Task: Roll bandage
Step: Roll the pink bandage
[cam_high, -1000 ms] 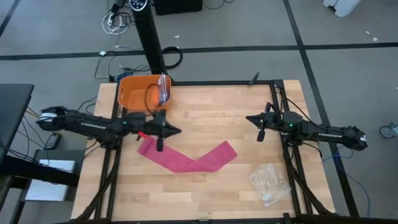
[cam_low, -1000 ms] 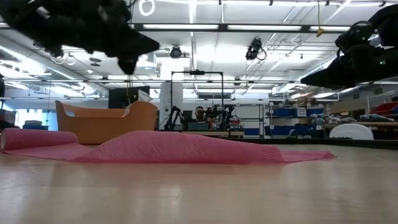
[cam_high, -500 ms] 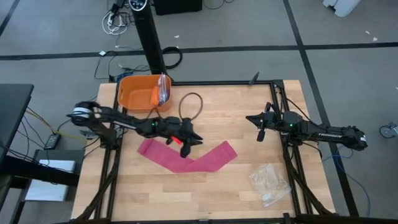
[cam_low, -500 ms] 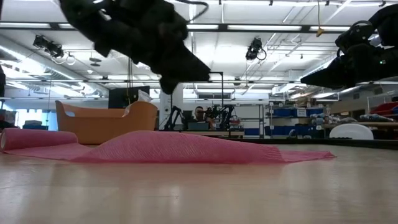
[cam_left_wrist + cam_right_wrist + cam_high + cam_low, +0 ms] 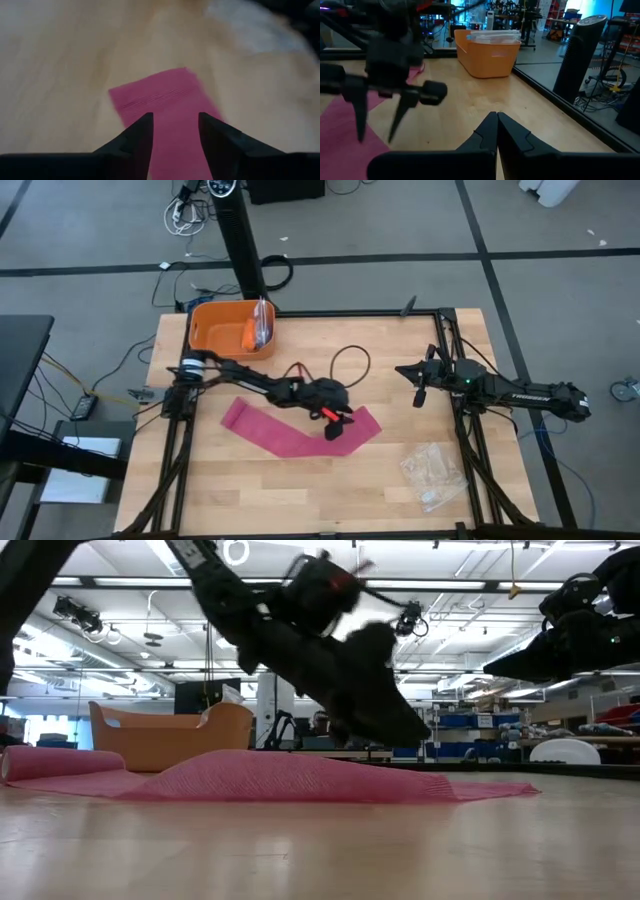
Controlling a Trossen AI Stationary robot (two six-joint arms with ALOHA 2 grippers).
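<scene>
A: The left gripper (image 5: 335,426) hangs over the bandage (image 5: 300,431) lying flat on the table (image 5: 400,370), fingers apart, holding nothing.

B: Grabbing short of the end could bunch the cloth.

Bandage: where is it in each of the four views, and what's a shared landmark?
High: the bandage is a pink V at table centre.
Low: a long low band across the tabletop.
Left wrist: its end, ahead of the open left gripper.
Right wrist: at the left edge.
Landmark: the orange tub.

Left claw (image 5: 335,427) covers part of bandage (image 5: 275,434)
</scene>
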